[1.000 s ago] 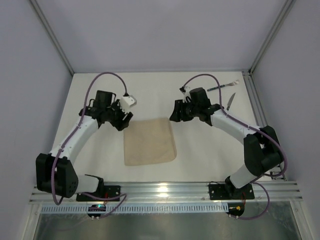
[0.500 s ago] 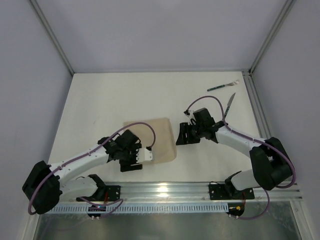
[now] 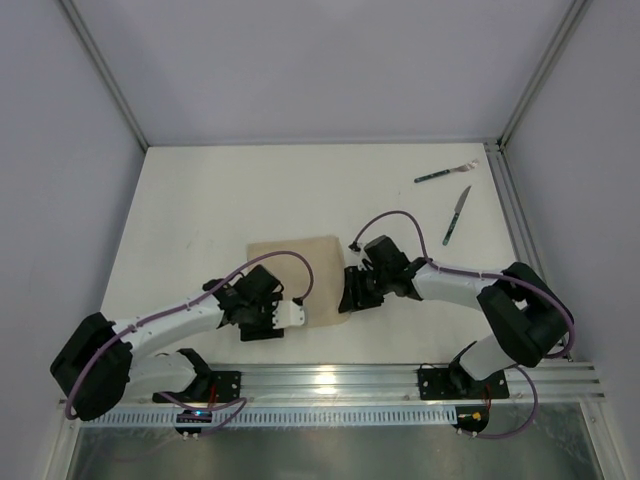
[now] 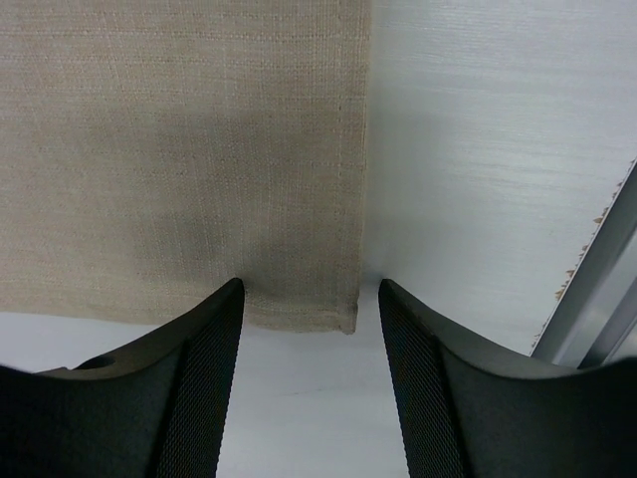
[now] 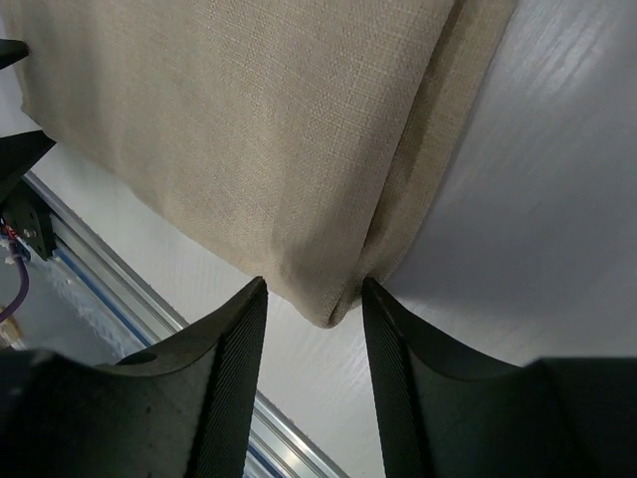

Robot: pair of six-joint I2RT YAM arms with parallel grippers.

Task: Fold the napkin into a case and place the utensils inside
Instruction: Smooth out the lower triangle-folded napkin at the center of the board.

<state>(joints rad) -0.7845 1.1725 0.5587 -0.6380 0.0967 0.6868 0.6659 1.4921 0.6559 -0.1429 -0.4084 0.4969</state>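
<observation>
The left gripper (image 4: 309,299) sits low at the near left corner of the napkin (image 3: 300,262), jaws apart with the corner between them. The right gripper (image 5: 314,294) has its jaws apart around the near right corner. The fork (image 3: 445,173) and knife (image 3: 456,215) lie far back on the right.

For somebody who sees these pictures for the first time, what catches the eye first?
The plain beige-tan cloth napkin lies on the white table, and the open left gripper and open right gripper straddle its near corners. At the far right, the green-handled silver fork and knife lie apart from it.
</observation>
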